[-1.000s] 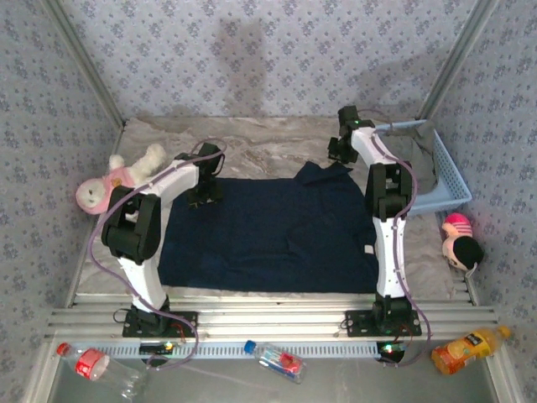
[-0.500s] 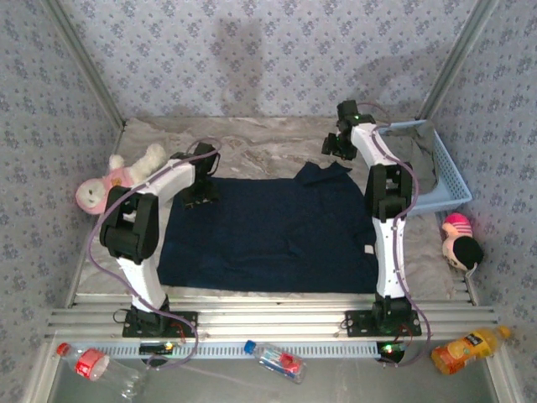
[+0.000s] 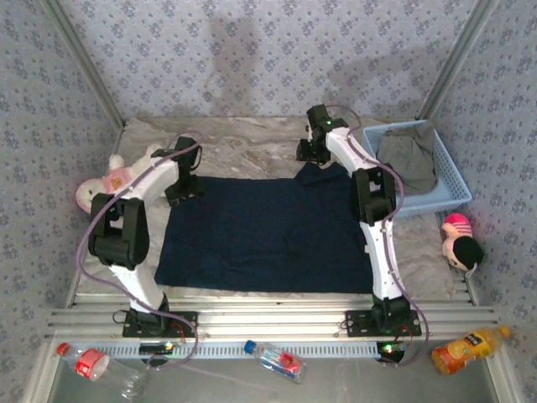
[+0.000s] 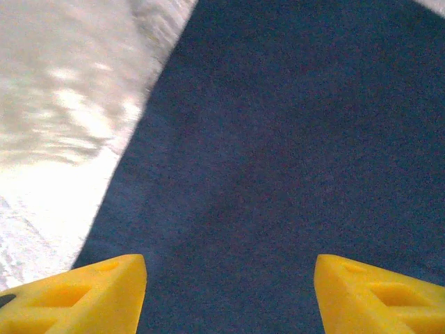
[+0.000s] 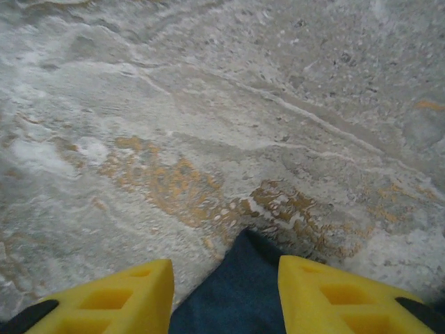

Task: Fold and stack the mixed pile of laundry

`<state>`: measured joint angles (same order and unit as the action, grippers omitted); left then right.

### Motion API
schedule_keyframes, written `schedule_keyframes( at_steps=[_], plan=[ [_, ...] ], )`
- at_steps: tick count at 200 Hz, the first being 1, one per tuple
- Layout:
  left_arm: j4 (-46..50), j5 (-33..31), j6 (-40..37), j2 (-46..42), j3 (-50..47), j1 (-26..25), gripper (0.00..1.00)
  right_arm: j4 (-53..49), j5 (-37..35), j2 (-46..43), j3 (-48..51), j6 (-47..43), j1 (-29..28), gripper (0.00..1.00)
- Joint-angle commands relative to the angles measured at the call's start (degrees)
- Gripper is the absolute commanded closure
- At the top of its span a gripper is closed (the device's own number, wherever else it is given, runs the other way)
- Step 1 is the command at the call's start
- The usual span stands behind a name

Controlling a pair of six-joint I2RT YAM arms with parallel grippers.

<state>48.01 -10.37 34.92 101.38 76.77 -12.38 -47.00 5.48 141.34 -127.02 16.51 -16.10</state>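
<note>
Navy garment (image 3: 268, 231) lies spread beneath my left pincer (image 4: 229, 270) and right pincer (image 5: 226, 270), both partly open at its far corners; next, I reckon, pinch them to fold.

Closed in at the back and both sides by walls (image 3: 277, 59) papered in a grey-blue floral print, with slanting metal posts (image 3: 84, 63) in the upper corners. Laid with a marbled grey-white table cover (image 3: 252, 144), orange-flecked up close. Edged along the bottom by aluminium rails (image 3: 268, 321). Softly lit, with a faint shadow (image 3: 237, 42) at upper centre.
</note>
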Motion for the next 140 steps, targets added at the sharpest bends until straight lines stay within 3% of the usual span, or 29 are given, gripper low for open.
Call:
schedule_keyframes(
  at_steps=[1, 17, 43, 68, 80, 99, 113, 140],
  plan=[
    [1.74, -0.89, -1.50, -2.70, -0.61, 1.49, 0.34, -0.14, 0.03, 1.58, -0.20, -0.52, 0.90, 0.67],
    [1.73, -0.46, -1.95, -2.90, -0.15, 2.72, 0.34, -0.47, -0.67, 2.12, -1.24, -0.88, 0.91, 0.67],
    [1.30, 0.00, -2.79, -2.05, 2.01, 4.31, 0.33, -2.72, -1.51, 4.63, -3.92, -1.21, 0.65, 0.46],
    [1.17, 0.35, -3.45, 1.53, 6.06, 5.37, 0.29, -3.59, -1.78, 6.19, -4.37, -0.87, 0.28, 0.45],
    [1.32, 0.52, -3.45, 3.80, 8.35, 5.75, 0.29, -3.62, -1.61, 6.65, -4.31, -0.70, 0.21, 0.53],
    [1.21, 0.74, -3.36, 7.36, 11.66, 5.97, 0.29, -3.54, -0.63, 6.76, -4.60, -0.41, 0.27, 0.83],
    [1.21, 1.32, -3.19, 10.05, 14.46, 5.97, 0.28, -3.50, 0.50, 6.03, -5.50, -0.01, 0.61, 1.00],
    [1.67, 3.30, -2.66, 15.25, 20.40, 5.89, 0.28, -2.25, 1.37, 1.86, -6.85, 0.52, 0.91, 1.00]
  ],
)
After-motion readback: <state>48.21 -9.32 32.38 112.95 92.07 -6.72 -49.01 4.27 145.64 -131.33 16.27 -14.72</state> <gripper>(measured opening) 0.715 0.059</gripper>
